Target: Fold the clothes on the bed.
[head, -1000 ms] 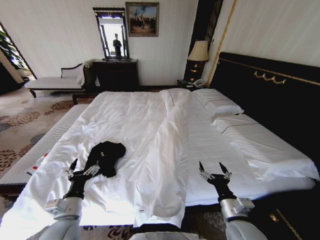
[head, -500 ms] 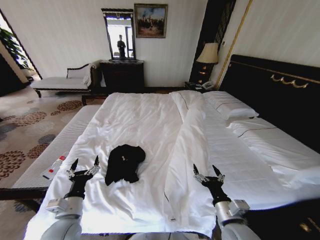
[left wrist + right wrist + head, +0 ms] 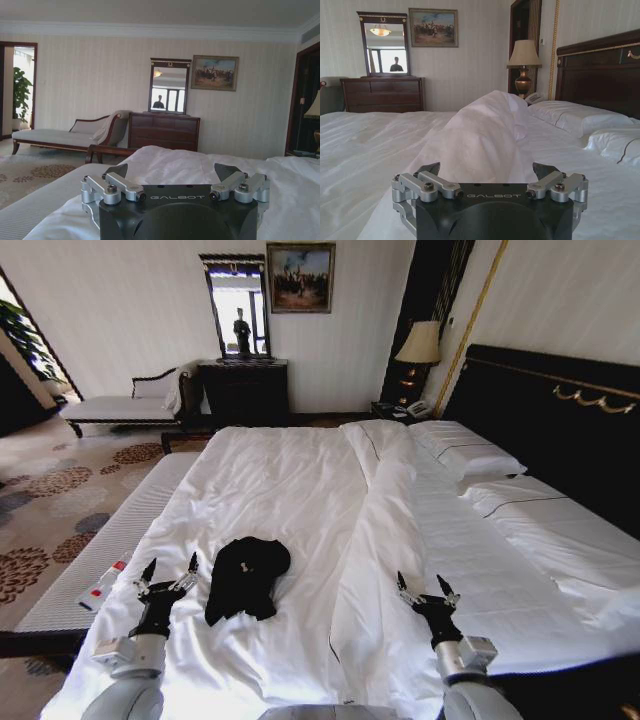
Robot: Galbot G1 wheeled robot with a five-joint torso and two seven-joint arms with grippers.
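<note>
Left gripper [image 3: 167,574] spread, hovering beside crumpled black soft-fabric T-shirt [image 3: 245,577] | right gripper [image 3: 428,590] spread, well apart | shirt on white-duvet bed [image 3: 290,480], unfolded; folding apparently not begun.

The black T-shirt [image 3: 245,577] is just a crumpled heap, not spread out at all, with only a tiny speck of white print showing. It's lying on the white duvet of the bed [image 3: 300,480], toward the foot end, left of the long bunched-up duvet ridge.
</note>
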